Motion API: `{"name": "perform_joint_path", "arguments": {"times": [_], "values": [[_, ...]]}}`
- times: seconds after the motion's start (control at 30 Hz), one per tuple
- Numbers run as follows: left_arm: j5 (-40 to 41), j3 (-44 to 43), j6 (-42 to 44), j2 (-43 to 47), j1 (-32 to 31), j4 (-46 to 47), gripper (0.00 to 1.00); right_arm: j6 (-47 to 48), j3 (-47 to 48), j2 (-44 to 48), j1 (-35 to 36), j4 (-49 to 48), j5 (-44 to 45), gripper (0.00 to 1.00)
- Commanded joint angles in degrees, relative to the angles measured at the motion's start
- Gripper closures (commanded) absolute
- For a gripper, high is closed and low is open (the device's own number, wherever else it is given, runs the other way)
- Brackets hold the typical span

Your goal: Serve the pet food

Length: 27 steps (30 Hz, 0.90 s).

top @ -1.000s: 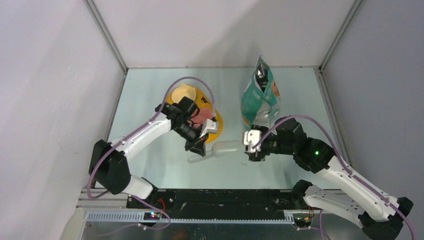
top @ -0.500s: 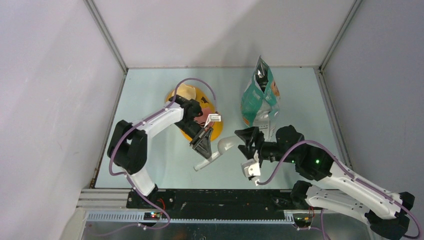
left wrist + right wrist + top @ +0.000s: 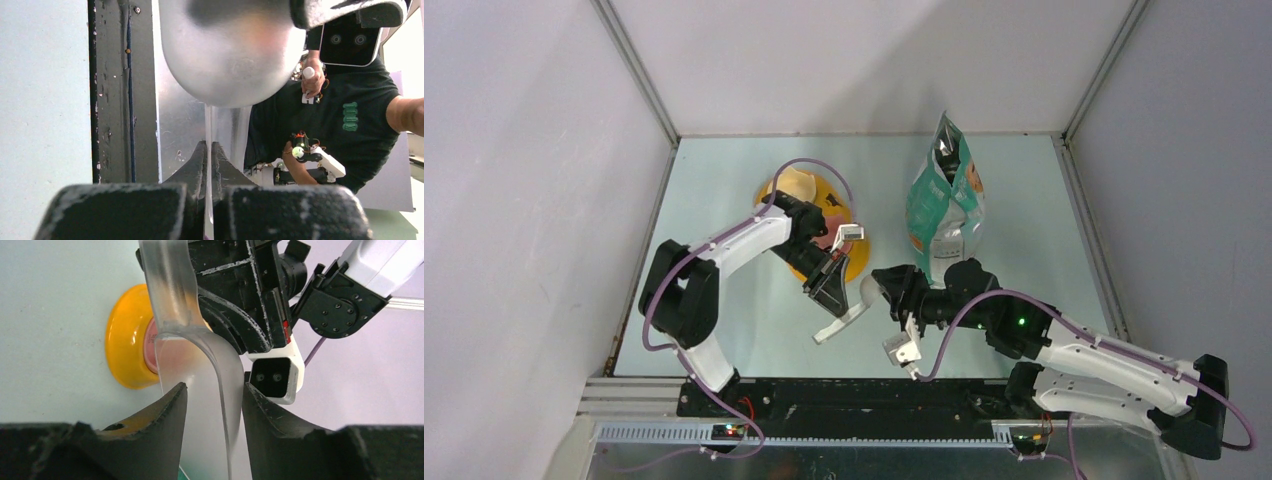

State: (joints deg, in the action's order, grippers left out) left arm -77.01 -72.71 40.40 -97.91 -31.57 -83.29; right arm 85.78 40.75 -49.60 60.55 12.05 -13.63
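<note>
Right claw (image 3: 212,391) is sitting nearest, jaws standing half-wide either side of the clear scoop (image 3: 192,360). A sliver of gap is showing on one side, so it is not yet pinching, and it is probably placed to take the scoop over. Left claw (image 3: 210,150) is gripping the scoop's thin handle, shut tight on it, steadying it for that handover. Scoop is looking empty. Beyond, yellow feeder (image 3: 857,262) is lying just behind the left claw, waiting to be filled. Farthest, pouch (image 3: 936,205) is standing upright, top open; no kibble is showing, likely inside it. Counting: two claws, one scoop, one feeder, one pouch.
</note>
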Motion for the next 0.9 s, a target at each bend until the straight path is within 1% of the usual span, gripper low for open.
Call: {"name": "perform_joint_path", "arguments": {"times": [0.0,0.13,0.23,0.3,0.33,0.37,0.4,0.43,0.47,0.5,0.53,0.57,0.6,0.67,0.7,0.73,0.77,0.8,0.83,0.87], "values": [[-3.66,0.31,-0.32,1.27,0.20,-0.66,1.00,1.45,0.01,0.24,0.92,-4.62,0.94,0.53],[-3.65,0.39,-0.41,1.31,0.22,-0.57,1.00,2.11,0.11,1.53,1.30,-3.50,1.50,0.52],[-3.89,0.19,-0.41,1.19,0.11,-0.84,1.00,2.46,0.12,0.83,1.43,-6.18,3.53,0.57],[-3.99,-0.11,-0.13,0.92,-0.01,-1.29,1.00,3.07,0.12,-0.20,1.31,-7.29,3.57,0.63],[-3.96,-0.43,0.43,0.76,0.00,-1.86,1.00,3.45,0.12,-0.92,1.30,-7.79,3.59,0.72],[-3.59,-0.64,0.67,0.68,-0.12,-2.09,1.00,3.66,0.12,-1.28,1.26,-7.85,3.41,0.77],[-3.32,-1.07,1.24,0.63,-0.14,-2.61,1.00,4.26,0.09,-1.94,1.35,-7.69,3.05,0.87],[-2.86,-1.23,1.51,0.77,-0.22,-2.77,1.00,4.67,0.09,-2.23,1.34,-7.50,2.93,0.91],[-2.69,-1.39,1.72,0.91,-0.23,-2.68,1.00,4.67,0.10,-2.66,1.30,-7.29,3.00,0.99],[-2.31,-1.43,1.49,1.35,-0.24,-2.32,0.91,4.00,0.11,-2.81,1.36,-7.25,3.13,1.00],[-1.85,-1.40,0.48,1.64,-0.20,-1.05,0.84,3.45,0.12,-2.87,1.33,-7.27,3.44,1.00],[-0.84,-1.28,-0.14,2.56,0.03,0.57,0.72,1.66,0.12,-2.83,1.28,-7.33,3.70,1.00],[-0.54,-1.24,-0.78,2.99,0.75,1.06,0.63,0.35,0.12,-2.39,1.27,-7.45,4.60,1.00],[-0.80,-1.47,0.82,4.39,3.15,1.08,0.54,-4.68,0.27,-1.32,1.28,-6.85,6.54,1.00],[-1.61,-1.73,2.69,5.07,4.18,0.35,0.53,-9.10,0.99,-0.95,1.27,-6.03,7.23,1.00],[-2.08,-2.09,3.60,5.30,6.46,-0.19,0.51,-11.53,1.48,-0.30,1.25,-3.41,8.67,1.00],[-2.26,-3.27,6.41,5.30,7.68,-2.25,0.50,-16.86,2.59,0.28,1.30,-0.55,9.39,1.00],[-2.77,-4.18,8.14,5.11,10.11,-3.65,0.49,-19.68,3.15,0.46,1.31,0.55,10.99,1.00],[-3.22,-6.15,11.99,4.55,11.22,-7.18,0.48,-29.65,4.22,0.52,1.32,2.08,11.91,1.00],[-4.46,-7.02,12.51,4.37,13.37,-7.96,0.46,-37.16,6.15,0.32,1.14,2.97,14.08,1.00]]}}
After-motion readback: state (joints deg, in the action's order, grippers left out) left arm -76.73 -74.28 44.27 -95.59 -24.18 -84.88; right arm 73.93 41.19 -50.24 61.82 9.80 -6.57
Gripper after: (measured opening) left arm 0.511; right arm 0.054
